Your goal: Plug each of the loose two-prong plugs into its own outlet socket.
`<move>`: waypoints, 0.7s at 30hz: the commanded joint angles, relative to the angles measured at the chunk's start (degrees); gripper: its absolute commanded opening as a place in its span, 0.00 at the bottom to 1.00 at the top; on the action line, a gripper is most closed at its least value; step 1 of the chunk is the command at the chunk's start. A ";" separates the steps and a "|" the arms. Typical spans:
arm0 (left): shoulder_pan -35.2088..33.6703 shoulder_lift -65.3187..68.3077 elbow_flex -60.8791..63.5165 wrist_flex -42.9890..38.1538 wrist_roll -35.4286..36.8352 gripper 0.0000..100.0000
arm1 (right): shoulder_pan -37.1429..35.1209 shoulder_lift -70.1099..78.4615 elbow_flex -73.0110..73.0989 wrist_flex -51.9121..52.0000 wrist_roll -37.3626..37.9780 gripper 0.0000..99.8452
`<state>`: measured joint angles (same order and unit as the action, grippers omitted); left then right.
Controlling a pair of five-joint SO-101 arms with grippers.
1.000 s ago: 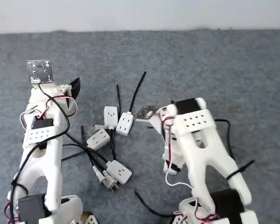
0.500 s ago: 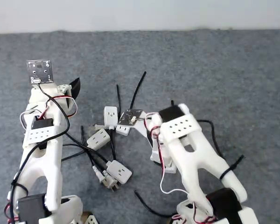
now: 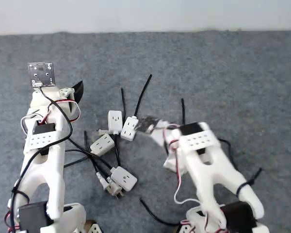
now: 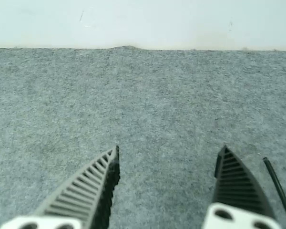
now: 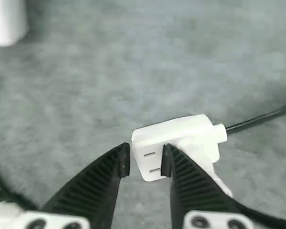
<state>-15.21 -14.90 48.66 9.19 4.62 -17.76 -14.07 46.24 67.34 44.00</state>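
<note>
At the lower centre of the high view, a loose plug (image 3: pixel 114 190) lies on the grey carpet (image 3: pixel 233 73) with its prongs bare. It touches the low socket (image 3: pixel 124 178), whose black cable (image 3: pixel 115 153) runs up the frame. Above and to the left, the left socket (image 3: pixel 102 144) lies at an angle among more black cables.

Farther back, at mid-frame, the upright socket (image 3: pixel 115 121) and the tilted socket (image 3: pixel 129 128) sit just beside each other, each with a cable trailing toward the top of the frame.

The right gripper (image 5: pixel 144 160) sits just right of the tilted socket. In the right wrist view its black fingers (image 5: pixel 105 181) are parted by a narrow gap. The socket's slotted face shows in that gap, and I cannot tell whether the tips touch it.

The left gripper (image 4: pixel 170 152) hangs at the upper left of the high view, well apart from the sockets. Its jaws are spread wide over bare carpet, holding nothing. A pale wall (image 3: pixel 145 14) runs across the top of the frame.
</note>
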 commanded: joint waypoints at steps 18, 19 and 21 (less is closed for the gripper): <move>0.18 -0.26 -0.31 -1.41 -0.79 0.31 | 48.48 1.19 2.11 -22.90 15.38 0.15; 0.18 -0.26 -0.31 -1.41 -0.79 0.31 | 47.43 1.19 2.02 -21.05 15.38 0.15; 0.18 -0.26 -0.31 -1.41 -0.79 0.31 | 44.62 1.19 2.02 -17.19 14.95 0.15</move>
<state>-15.21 -14.90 48.66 9.19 4.62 29.98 -12.31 48.53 44.48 58.51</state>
